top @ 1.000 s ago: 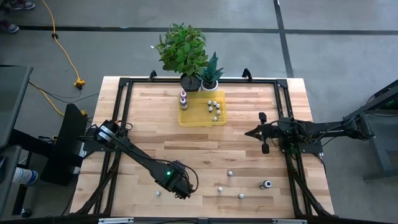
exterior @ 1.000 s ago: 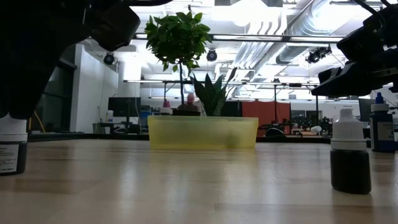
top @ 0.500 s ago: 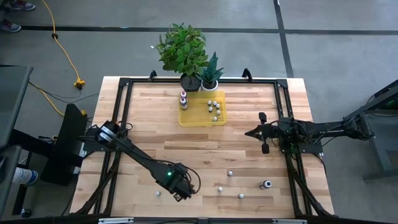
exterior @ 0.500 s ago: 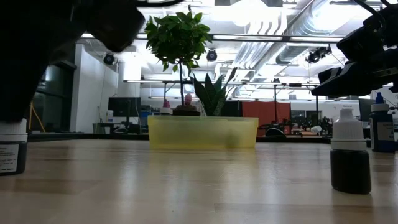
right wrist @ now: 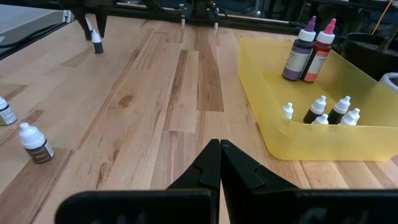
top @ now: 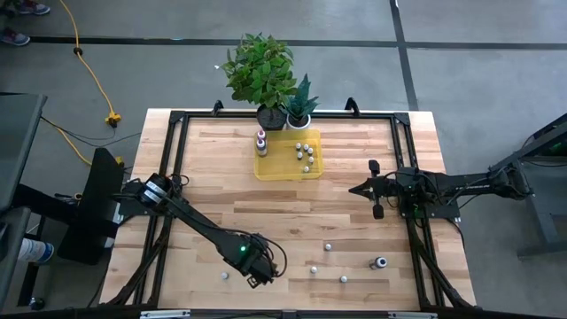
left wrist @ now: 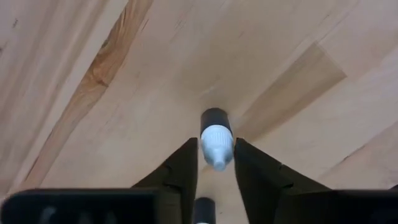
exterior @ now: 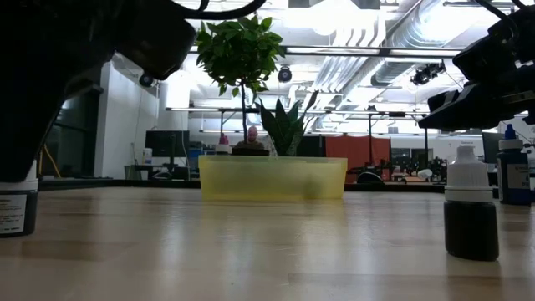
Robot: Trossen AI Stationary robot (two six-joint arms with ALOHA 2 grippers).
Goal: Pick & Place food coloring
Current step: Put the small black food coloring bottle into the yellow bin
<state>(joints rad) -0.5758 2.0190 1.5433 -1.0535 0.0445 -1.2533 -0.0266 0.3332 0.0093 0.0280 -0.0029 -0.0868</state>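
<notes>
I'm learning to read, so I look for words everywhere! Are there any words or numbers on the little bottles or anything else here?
No words or numbers can be read anywhere.
Bottle at the low view's left edge: its label has tiny print, too small and blurred to read.
Blue bottle at the right edge: label too dark to read.
Bottles in the yellow tray: no readable labels.

Tray [top: 288, 167] sits at the surface's [top: 221, 177] 12 o'clock with bottles [top: 304, 151] in it, plants [top: 261, 71] behind; loose bottles [top: 328, 247] stand toward 5 o'clock
</notes>
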